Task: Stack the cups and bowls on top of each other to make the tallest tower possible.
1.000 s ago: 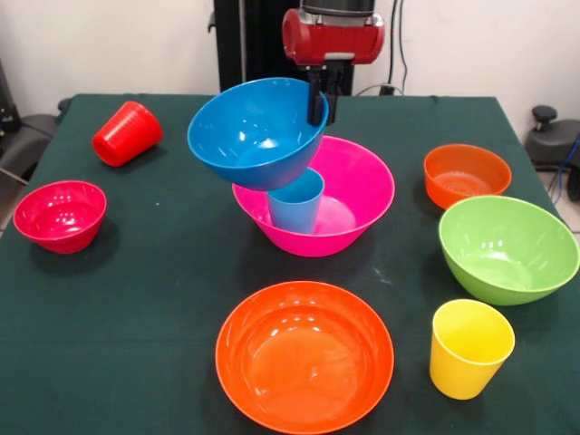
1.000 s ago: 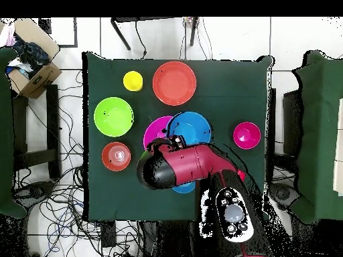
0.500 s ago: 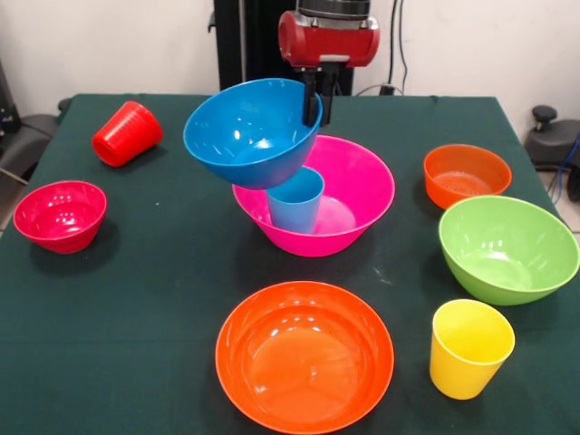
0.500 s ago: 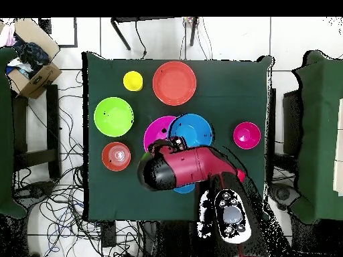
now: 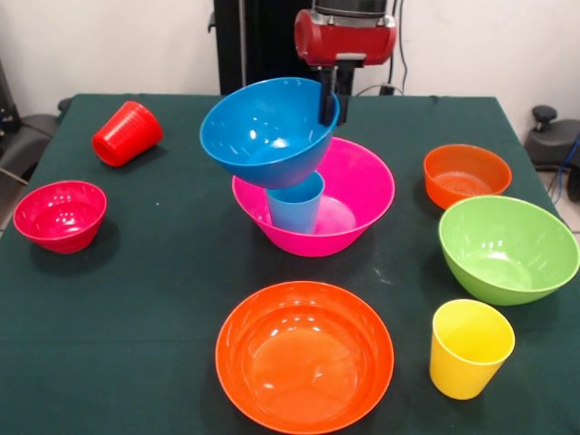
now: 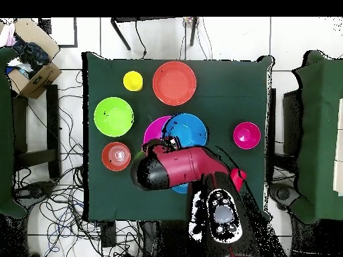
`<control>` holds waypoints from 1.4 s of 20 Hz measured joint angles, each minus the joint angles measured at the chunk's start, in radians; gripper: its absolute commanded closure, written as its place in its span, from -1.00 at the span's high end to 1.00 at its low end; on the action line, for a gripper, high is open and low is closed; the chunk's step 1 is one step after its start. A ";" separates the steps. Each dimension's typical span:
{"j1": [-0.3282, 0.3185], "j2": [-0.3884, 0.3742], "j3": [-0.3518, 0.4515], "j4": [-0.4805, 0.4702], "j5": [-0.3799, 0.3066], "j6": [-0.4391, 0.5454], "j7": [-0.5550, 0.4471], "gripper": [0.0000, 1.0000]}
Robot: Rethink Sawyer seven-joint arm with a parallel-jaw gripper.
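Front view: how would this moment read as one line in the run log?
gripper: shut on large blue bowl rim | bowl: tilted, above light blue cup | cup: upright in large pink bowl

Tilted blue bowl [image 5: 268,130] aloft over cup-holding pink bowl [image 5: 358,190]

Two cameras, one shared table [image 5: 136,299].
Front view: close, low, across from the arm. Overhead: high, straight down, whole table [image 6: 228,94] plus surrounding floor.

light: bright, even | glare: bowls [image 5: 304,355] glossy | shadows: soft | focus: sharp
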 measured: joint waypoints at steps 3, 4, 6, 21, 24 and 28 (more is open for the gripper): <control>0.015 0.000 -0.004 0.000 0.006 -0.006 0.000 -1.00; 0.017 0.000 -0.005 0.000 0.006 -0.008 0.000 -1.00; 0.026 0.002 -0.010 0.000 0.007 -0.016 0.000 -1.00; 0.041 0.065 -0.068 -0.001 0.007 -0.092 0.000 -1.00; 0.048 0.068 -0.075 -0.001 0.007 -0.092 0.000 -1.00; 0.060 0.066 -0.089 -0.001 0.013 -0.092 0.000 -1.00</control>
